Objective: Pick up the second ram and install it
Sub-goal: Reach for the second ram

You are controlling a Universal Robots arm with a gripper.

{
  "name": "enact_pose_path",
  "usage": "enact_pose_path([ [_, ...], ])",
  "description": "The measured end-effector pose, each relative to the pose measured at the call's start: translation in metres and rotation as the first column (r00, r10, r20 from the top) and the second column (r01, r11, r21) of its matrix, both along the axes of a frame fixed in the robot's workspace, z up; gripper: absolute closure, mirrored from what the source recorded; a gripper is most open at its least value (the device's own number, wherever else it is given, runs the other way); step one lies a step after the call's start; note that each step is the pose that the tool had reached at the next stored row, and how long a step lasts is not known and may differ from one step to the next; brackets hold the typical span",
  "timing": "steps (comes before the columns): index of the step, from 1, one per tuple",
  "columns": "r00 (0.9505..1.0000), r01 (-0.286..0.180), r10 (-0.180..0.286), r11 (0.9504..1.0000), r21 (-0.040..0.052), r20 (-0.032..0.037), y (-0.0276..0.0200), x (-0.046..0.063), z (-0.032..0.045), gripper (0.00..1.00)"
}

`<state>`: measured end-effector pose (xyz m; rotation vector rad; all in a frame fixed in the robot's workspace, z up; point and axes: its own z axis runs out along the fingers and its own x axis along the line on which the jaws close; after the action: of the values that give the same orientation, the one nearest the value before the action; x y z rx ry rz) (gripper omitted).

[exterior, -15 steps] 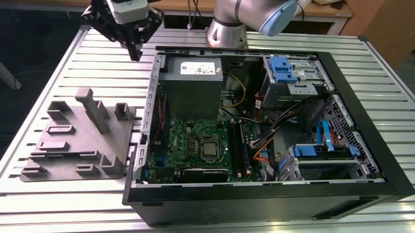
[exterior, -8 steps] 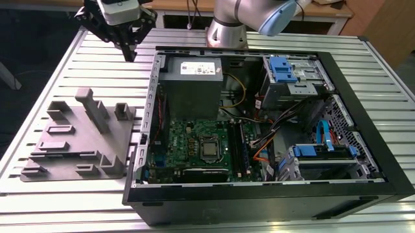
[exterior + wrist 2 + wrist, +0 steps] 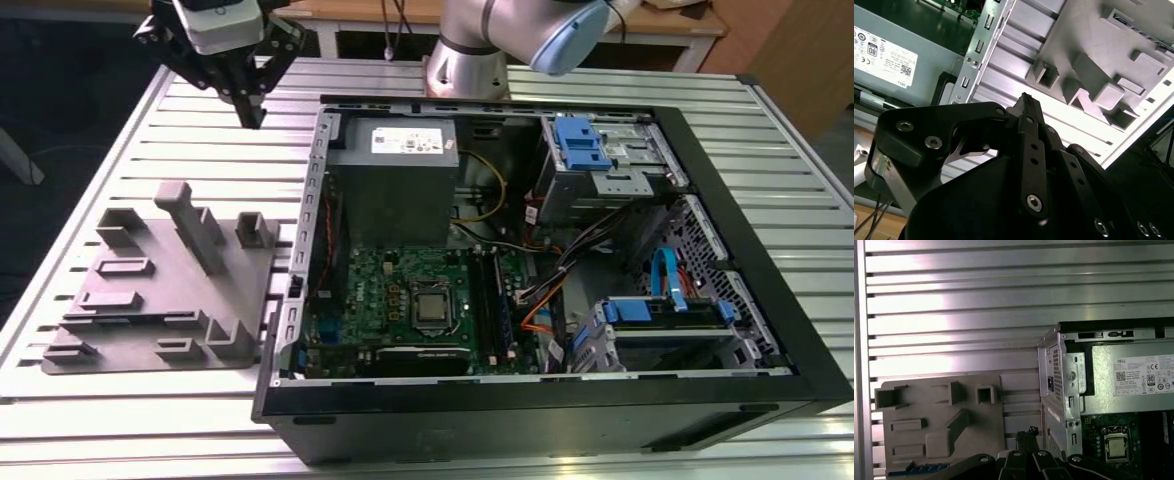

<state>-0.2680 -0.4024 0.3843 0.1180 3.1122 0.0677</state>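
Exterior view showed the tool hanging point-down over the counter beside the computer case, jaws closed together.

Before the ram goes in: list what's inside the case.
Power supply, motherboard with processor socket, blue drive brackets, cables. Memory slots: too dark to tell if filled. Whatever lies under the supply and drive cages is covered.

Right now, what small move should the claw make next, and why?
Probably bring the claw down toward the grey tray. It hangs high above the table, past the tray's far end, shut with nothing seen in it, so there's nothing to install yet.
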Motion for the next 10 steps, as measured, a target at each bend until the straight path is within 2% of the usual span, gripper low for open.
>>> enact_pose_path([
  [10,1.0,0.0,0.0,1.0,0.0,0.0,-0.0015,-0.018,-0.0015,0.93],
])
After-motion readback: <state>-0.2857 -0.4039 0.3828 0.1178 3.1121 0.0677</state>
